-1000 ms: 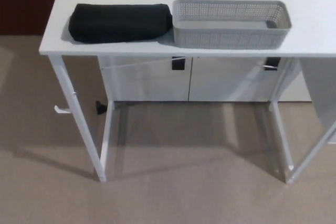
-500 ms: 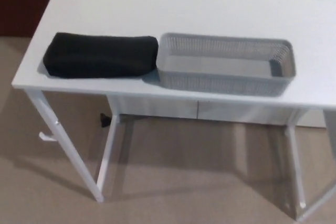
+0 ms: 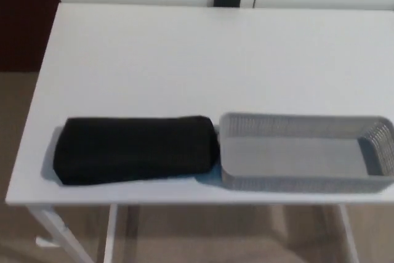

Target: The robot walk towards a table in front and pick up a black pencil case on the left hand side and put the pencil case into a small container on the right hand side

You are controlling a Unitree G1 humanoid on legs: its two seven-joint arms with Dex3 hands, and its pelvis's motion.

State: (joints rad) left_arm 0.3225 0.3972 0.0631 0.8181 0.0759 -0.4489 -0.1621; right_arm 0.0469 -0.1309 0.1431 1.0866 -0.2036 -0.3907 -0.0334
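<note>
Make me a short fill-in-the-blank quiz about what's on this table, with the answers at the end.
1. The pencil case is ____ in colour.
2. The grey perforated container sits to the pencil case's ____.
3. Inside, the container is ____.
4. Both rest on a ____ table.
Missing words: black; right; empty; white.

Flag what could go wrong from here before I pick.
The pencil case lies near the front edge of the table, so a glancing grasp could push it off. Its right end seems to abut the container, so lifting may drag that along. The case looks nearly as long as the container's inside; it may hang on the rim.
</note>
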